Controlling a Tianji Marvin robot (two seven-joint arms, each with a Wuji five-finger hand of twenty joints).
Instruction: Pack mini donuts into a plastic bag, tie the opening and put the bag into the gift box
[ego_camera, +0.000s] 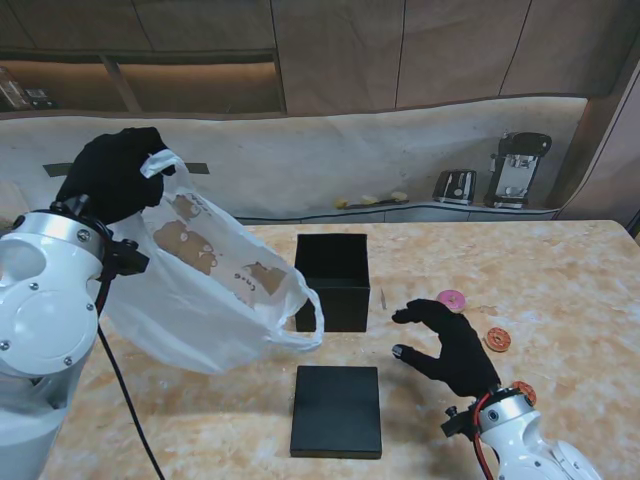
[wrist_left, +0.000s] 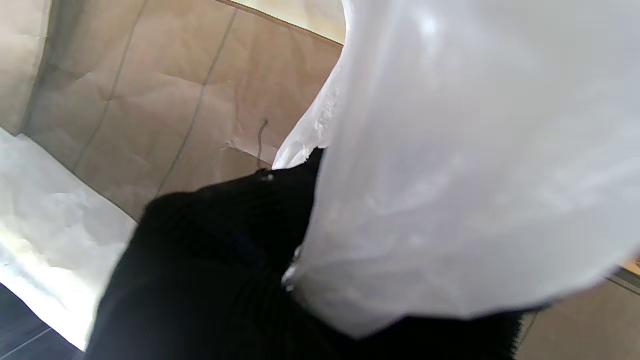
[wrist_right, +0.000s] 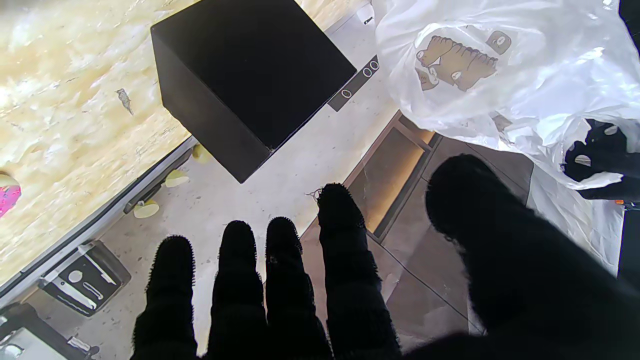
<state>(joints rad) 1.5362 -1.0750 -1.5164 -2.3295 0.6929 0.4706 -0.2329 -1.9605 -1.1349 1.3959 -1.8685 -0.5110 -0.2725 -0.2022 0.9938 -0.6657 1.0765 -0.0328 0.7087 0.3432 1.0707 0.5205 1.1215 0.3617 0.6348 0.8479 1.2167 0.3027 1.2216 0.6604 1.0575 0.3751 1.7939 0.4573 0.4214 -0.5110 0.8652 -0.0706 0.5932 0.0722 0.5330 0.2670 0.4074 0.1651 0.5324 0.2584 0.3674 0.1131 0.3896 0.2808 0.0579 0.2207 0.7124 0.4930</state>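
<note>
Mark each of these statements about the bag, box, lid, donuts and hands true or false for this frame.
1. The left hand holds the plastic bag raised off the table. True.
2. The right hand grips a donut. False: it is open and holds nothing.
3. The gift box has its lid on. False: it stands open, and the lid lies flat nearer to me.
4. The pink donut lies on the table right of the box. True.
5. The orange donut is in the bag. False: it lies on the table.
</note>
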